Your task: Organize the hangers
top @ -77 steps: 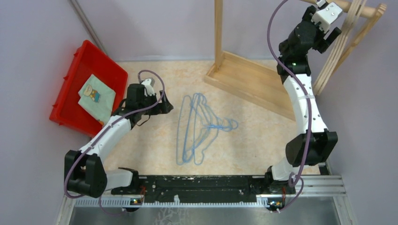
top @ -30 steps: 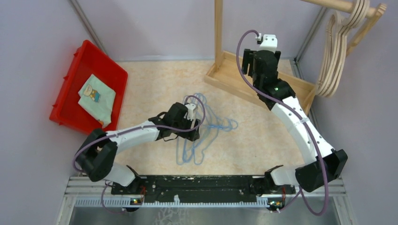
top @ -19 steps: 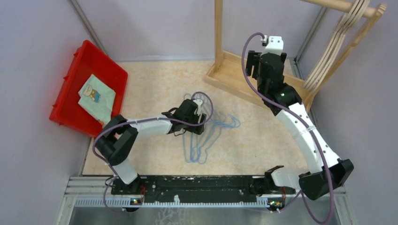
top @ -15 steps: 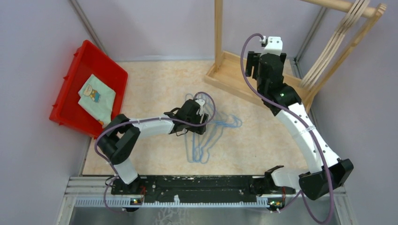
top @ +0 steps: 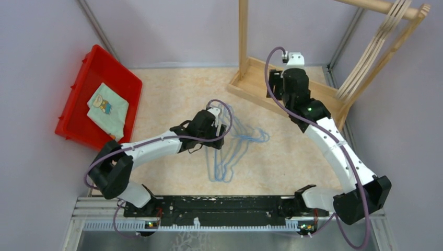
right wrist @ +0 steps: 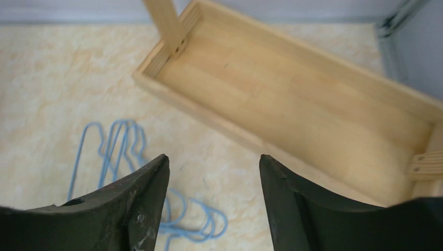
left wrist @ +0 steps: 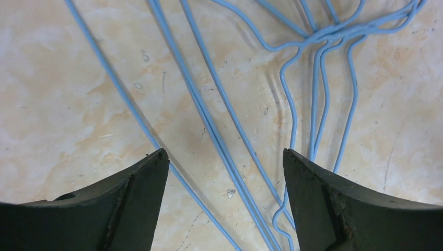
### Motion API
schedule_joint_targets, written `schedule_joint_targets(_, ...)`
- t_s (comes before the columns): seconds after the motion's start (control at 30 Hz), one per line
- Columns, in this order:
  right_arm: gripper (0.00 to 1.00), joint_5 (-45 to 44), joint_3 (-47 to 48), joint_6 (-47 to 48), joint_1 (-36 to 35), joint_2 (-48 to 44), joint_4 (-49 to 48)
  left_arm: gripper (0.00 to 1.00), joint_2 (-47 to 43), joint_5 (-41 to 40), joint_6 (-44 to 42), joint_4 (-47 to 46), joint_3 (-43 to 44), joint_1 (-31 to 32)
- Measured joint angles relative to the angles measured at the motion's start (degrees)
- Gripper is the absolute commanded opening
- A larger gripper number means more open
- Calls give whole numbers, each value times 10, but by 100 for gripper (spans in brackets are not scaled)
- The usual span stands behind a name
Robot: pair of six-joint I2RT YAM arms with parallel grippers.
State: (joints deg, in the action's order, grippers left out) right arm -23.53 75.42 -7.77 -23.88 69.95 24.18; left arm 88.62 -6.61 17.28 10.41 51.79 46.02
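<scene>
Left end effector (left wrist: 223, 157) has shifted from beside the bin (top: 119, 66) to above the blue hangers (left wrist: 316, 37), which lie flat mid-table; its jaws are wide and empty. Right end effector (right wrist: 213, 159), likewise wide, hovers by the rack base (right wrist: 292, 104). The wire is judged light, springy and tangle-prone; grip one hanger at the neck twist.

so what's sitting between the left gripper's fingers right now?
Left wrist view: several wires of the blue hangers run through the open left gripper, lying on the table, not pinched.
</scene>
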Motion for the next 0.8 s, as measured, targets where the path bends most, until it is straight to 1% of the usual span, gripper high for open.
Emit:
schedule_joint_targets(0.13,55,92,-70,-52,0,-10,9,86,-29,-25,8,14,0,-3)
schedule_joint_targets(0.23,55,158,-134,-94,-6,-19,9,86,-30,-28,18,22,-8,-17)
schedule_joint_targets(0.3,54,195,-189,-125,-29,-27,7,86,-35,-28,28,25,-31,-37)
schedule_joint_targets(0.43,54,230,-233,-163,-85,-24,6,86,-53,-28,42,40,-73,-69)
schedule_joint_targets(0.53,53,239,-234,-188,-121,-9,-12,87,-74,-28,49,55,-90,-81)
schedule_joint_targets(0.8,52,243,-247,-240,-168,53,-85,87,-119,-27,68,65,-117,-99)
